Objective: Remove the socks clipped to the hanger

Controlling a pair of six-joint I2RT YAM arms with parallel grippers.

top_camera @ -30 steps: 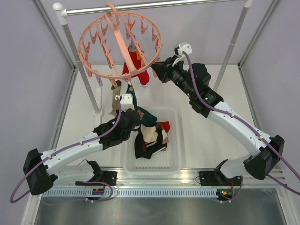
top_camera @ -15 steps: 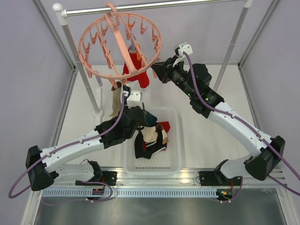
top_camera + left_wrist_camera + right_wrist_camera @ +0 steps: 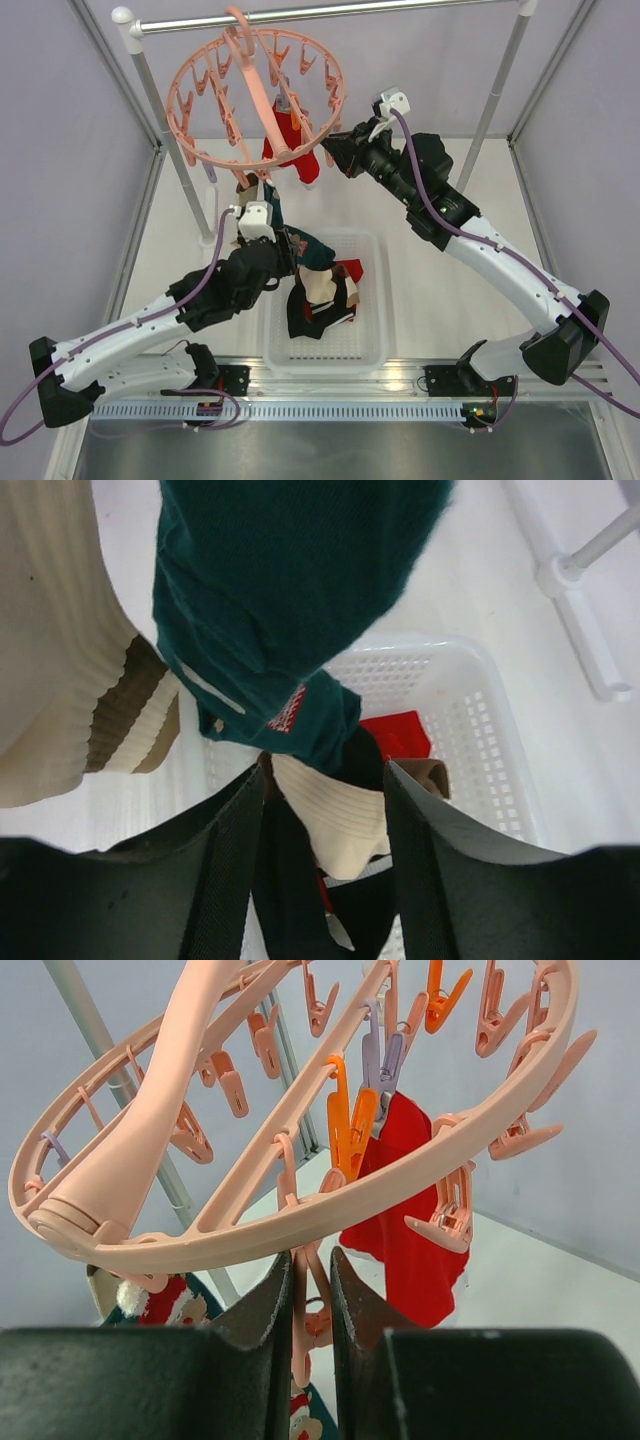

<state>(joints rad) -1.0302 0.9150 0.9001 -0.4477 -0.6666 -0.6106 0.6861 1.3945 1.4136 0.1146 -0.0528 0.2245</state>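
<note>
White bench (image 3: 420, 300) enclosed by pale lilac walls, with a metal rail (image 3: 330, 10) across the far side and the salmon-pink hanger (image 3: 258, 90) hooked on it, above and behind a white perforated basket (image 3: 372, 310). Left end effector (image 3: 325, 780) over the basket's far-left corner, fingers now parted about halfway after being fully closed a second earlier. Arm drawn back to the left from its forward reach of half a second ago, with nothing held. Dark teal sock (image 3: 290, 590) hanging just ahead of and above the fingers, untouched, beside a beige ribbed sock with brown bands (image 3: 50, 660). Upper end of the teal sock out of the left wrist view, but probably still clipped, judging from a teal patterned sock under the ring's rim in the right wrist view. Right end effector (image 3: 310, 1260) unmoved at the ring's right side, fingers nearly together and pinching a dangling pink clip (image 3: 305, 1330). Red sock (image 3: 410, 1220) clipped near the ring's centre. Several freed socks (image 3: 320, 295) already piled in the basket. Likely meaning: a grip just given up, either a drop into the basket or a failed pull, with at least three socks left to free.
</note>
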